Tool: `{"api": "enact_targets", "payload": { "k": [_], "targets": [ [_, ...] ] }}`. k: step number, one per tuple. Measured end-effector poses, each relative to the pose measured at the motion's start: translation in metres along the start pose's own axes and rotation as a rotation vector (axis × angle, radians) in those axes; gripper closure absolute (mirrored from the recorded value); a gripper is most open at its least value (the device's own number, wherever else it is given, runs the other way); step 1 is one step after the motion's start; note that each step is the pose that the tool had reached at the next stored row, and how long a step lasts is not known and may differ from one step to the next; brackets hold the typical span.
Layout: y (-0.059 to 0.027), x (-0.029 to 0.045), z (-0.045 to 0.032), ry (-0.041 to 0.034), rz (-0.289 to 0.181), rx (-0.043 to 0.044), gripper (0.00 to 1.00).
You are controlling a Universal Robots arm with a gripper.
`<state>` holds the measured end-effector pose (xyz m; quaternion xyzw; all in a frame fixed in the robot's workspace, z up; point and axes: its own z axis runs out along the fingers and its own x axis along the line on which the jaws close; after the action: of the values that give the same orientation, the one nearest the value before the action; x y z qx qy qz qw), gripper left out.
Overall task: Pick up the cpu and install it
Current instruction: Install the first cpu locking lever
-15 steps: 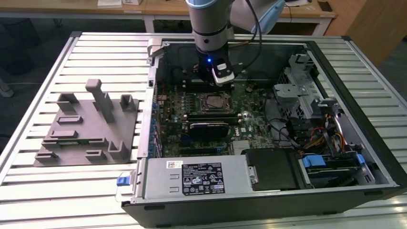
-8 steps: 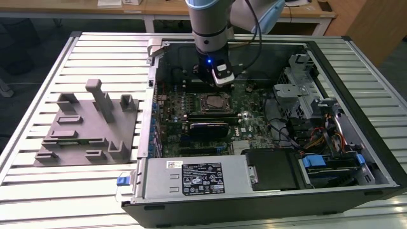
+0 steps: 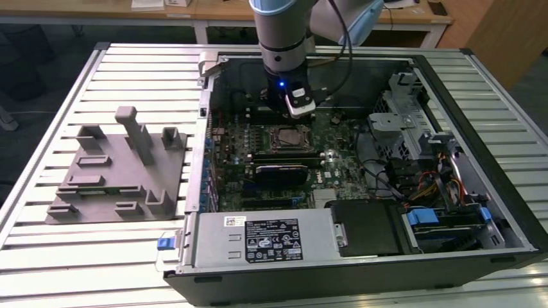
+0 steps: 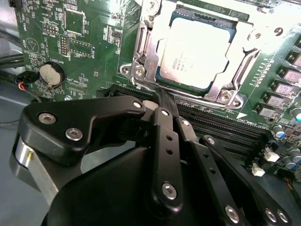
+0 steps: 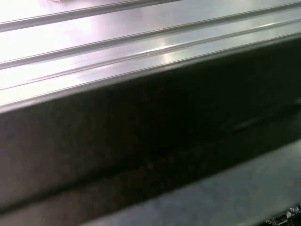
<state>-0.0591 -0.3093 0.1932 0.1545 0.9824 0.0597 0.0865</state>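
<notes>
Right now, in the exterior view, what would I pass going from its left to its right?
Grey fixture blocks → open computer case's left wall → cpu in its socket, with the gripper above it → drive cage → bundle of coloured cables.

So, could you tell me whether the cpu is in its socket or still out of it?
In. In the second wrist view the cpu lies flat inside the socket's metal frame, with the gripper just beside it.

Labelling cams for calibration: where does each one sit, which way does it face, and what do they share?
Exterior view: off-arm, high, looking down on the open computer case; arm and gripper show.
Second wrist view: rides the arm, faces the motherboard; gripper foreground, cpu seated in socket.
First wrist view: faces the ridged table and case wall.
Shared: case.
</notes>
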Motion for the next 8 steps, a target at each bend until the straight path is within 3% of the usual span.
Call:
{"api": "enact_targets", "payload": {
  "k": [3,6,8],
  "targets": [
    [-0.0005,-0.0008,0.0002,0.0021,0.001,-0.006,0.89],
    [-0.0016,-0.0017,0.0003,0.0096,0.006,-0.0307,0.89],
    [-0.002,-0.0019,0.0003,0.0108,0.007,-0.0344,0.89]
  ]
}}
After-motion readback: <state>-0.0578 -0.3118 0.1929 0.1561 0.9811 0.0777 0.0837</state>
